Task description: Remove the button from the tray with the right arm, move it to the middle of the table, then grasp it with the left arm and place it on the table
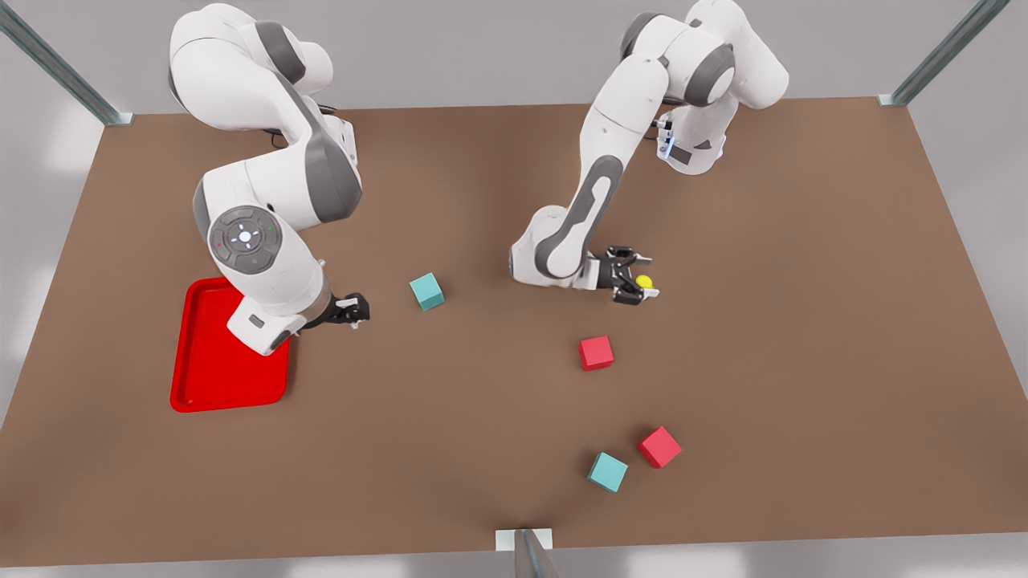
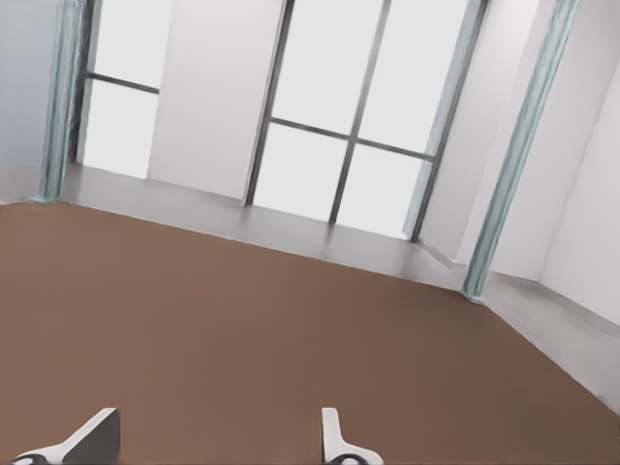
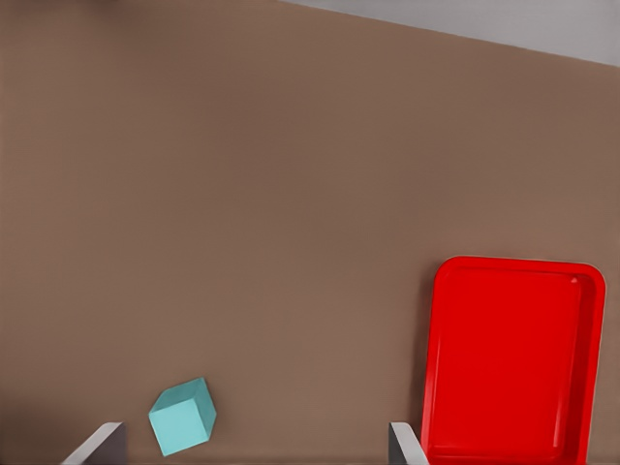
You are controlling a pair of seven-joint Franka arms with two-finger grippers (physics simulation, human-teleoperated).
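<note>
- Button (image 1: 643,282): yellow cap visible, sits at the fingertips of the left gripper (image 1: 649,277), right of table centre in the front view; well apart from the tray (image 1: 193,393)
- Cannot tell whether button rests on the table (image 1: 803,321) or touches a finger
- Left gripper: low over table, lying roughly horizontal, pointing twd the front view's right; in the left wrist view (image 2: 218,446) both fingertips (image 2: 334,441) stand clearly apart w/ bare tabletop between them, so jaws are parted, no firm hold seen
- Right gripper (image 1: 361,309): at the front view's left, just beside the tray's near-centre edge, well above table btwn tray and a teal cube (image 1: 426,291); right wrist view (image 3: 257,450) shows fingers spread wide, nothing held
- Tray: flat on table at the front view's left, partly covered by right arm; right wrist view shows its interior (image 3: 513,358) as bare red
- Same teal cube (image 3: 182,417) appears near one right fingertip in the right wrist view, tilted to the tray's edges
- Other items: red cube (image 1: 596,353) below the left gripper in the front view; second red cube (image 1: 659,446) and second teal cube (image 1: 607,471) near each other by the front edge, apart
</note>
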